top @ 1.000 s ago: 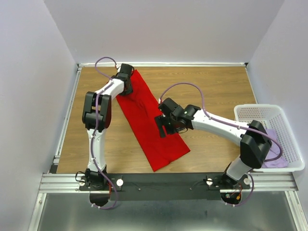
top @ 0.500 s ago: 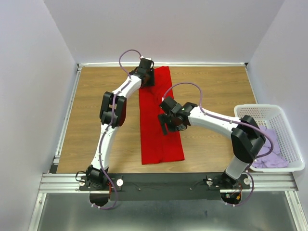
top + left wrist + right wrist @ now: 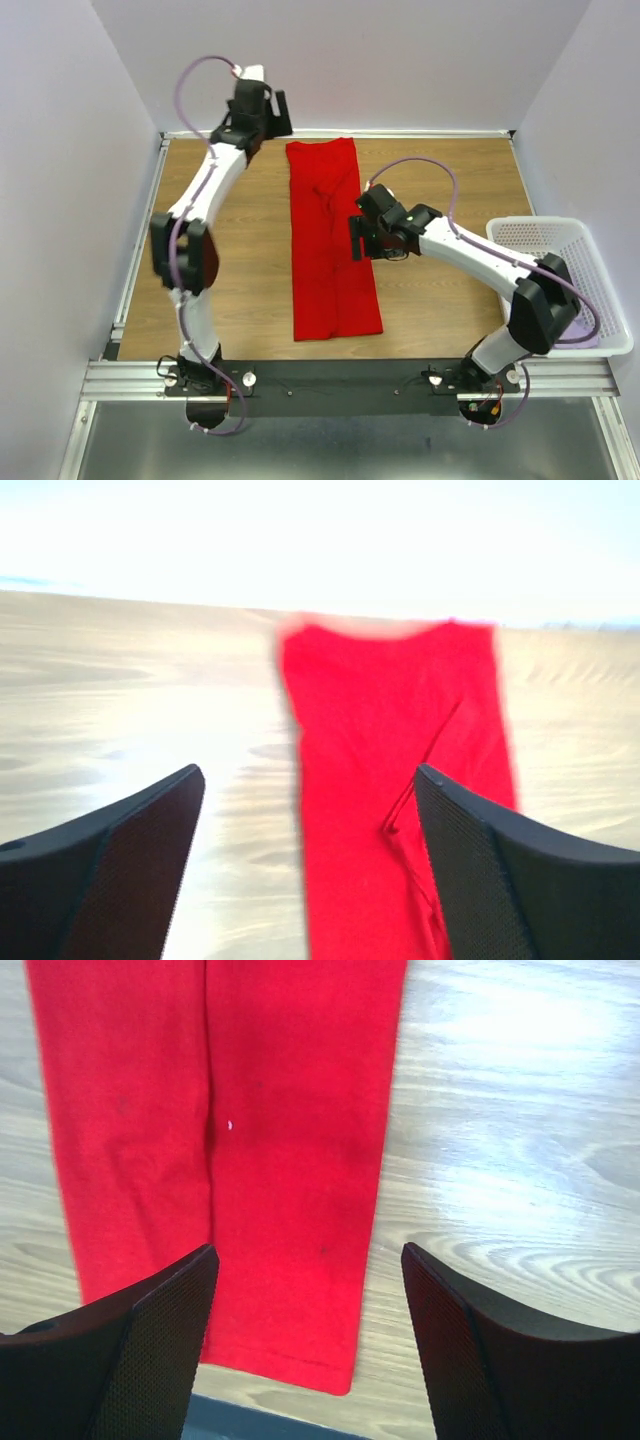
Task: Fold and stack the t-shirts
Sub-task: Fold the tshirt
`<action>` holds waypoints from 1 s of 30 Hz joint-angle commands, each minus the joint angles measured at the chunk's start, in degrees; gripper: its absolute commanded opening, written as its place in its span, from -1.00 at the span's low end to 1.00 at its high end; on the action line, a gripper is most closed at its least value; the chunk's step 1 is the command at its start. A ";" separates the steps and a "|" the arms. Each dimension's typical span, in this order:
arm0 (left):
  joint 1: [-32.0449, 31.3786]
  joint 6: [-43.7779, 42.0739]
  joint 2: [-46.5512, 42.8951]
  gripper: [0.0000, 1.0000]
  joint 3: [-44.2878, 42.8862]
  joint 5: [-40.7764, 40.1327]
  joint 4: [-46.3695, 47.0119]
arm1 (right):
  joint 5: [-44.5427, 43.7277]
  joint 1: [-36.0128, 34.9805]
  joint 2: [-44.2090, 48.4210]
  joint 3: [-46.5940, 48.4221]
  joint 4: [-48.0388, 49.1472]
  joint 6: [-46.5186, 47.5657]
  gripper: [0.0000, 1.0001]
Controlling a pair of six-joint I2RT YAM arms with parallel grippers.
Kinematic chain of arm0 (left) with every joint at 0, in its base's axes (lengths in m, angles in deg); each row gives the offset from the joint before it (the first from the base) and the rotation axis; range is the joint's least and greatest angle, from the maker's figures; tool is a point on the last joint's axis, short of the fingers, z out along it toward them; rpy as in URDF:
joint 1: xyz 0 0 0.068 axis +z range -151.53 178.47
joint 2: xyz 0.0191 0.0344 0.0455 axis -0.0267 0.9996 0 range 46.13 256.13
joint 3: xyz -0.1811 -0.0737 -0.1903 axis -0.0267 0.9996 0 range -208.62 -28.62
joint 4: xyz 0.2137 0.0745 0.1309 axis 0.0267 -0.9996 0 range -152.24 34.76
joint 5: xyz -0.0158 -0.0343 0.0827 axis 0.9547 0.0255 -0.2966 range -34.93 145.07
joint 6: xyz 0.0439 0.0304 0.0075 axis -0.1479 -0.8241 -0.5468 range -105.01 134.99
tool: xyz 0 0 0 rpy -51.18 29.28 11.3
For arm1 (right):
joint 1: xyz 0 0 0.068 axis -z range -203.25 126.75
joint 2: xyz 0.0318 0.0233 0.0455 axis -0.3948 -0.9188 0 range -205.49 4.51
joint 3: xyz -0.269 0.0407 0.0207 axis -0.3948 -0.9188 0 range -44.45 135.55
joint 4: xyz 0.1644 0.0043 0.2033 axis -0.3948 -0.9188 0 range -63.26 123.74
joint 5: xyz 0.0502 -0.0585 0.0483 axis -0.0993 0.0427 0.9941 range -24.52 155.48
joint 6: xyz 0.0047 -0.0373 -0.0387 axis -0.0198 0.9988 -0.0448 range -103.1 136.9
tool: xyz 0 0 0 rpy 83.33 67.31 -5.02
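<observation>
Left end effector (image 3: 308, 772) and right end effector (image 3: 308, 1250) gape wide, empty. Pinch the red t-shirt (image 3: 330, 240) at both end corners; fold squarely.

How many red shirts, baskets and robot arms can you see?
Red shirt: 1
Basket: 1
Robot arms: 2, the left arm and the right arm
Total: 4
</observation>
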 commanded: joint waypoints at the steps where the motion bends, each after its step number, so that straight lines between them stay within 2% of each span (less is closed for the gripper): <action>1: 0.63 0.47 -20.97 0.97 12.90 -8.35 4.39 | -1.38 1.10 5.61 -3.90 -0.69 -4.39 0.66; 3: 1.16 1.26 -27.74 0.97 24.14 -8.52 6.06 | -1.02 1.37 7.80 -5.39 -0.69 -5.10 0.68; 7: 1.25 4.76 -48.01 0.97 45.65 -10.02 7.83 | 1.69 2.24 14.04 -10.04 -0.86 -6.24 1.00; 8: 1.25 6.34 -50.77 0.97 45.71 -10.02 7.13 | 2.83 2.25 14.75 -10.75 -0.86 -6.33 1.00; 9: 1.07 7.23 -53.41 0.97 51.02 -8.89 5.99 | 5.71 2.25 15.37 -11.80 -0.95 -7.37 1.00; 11: 0.20 9.33 -58.87 0.80 55.36 -6.95 1.52 | 8.28 2.33 16.42 -15.04 -0.86 -8.26 1.00; 15: -7.00 19.76 -64.24 0.78 64.23 -5.37 -6.31 | 13.03 2.25 17.30 -19.88 -0.78 -7.39 1.00; 16: -10.41 21.55 -65.73 0.78 65.39 -4.58 -8.06 | 14.08 1.99 17.83 -21.03 -0.60 -7.65 1.00; 19: -15.61 28.23 -66.27 0.77 69.61 -2.29 -9.83 | 14.35 1.28 18.63 -24.81 -0.51 -8.87 0.83; 21: -21.49 31.83 -65.05 0.76 71.81 -1.24 -11.15 | 14.79 0.32 18.54 -26.75 -0.16 -9.93 0.75; 24: -30.72 38.95 -59.70 0.68 73.05 -0.70 -13.61 | 15.67 -1.53 18.28 -30.70 2.12 -12.82 0.44; 25: -32.57 42.27 -58.54 0.63 72.96 -0.71 -14.14 | 15.85 -1.88 18.10 -30.97 2.56 -13.18 0.39; 28: -38.02 45.02 -55.03 0.60 71.56 -1.58 -16.50 | 15.50 -2.85 16.87 -30.54 3.09 -13.80 0.27; 30: -39.00 45.91 -54.06 0.59 70.85 -1.93 -17.48 | 15.15 -3.29 15.90 -29.75 3.62 -14.06 0.23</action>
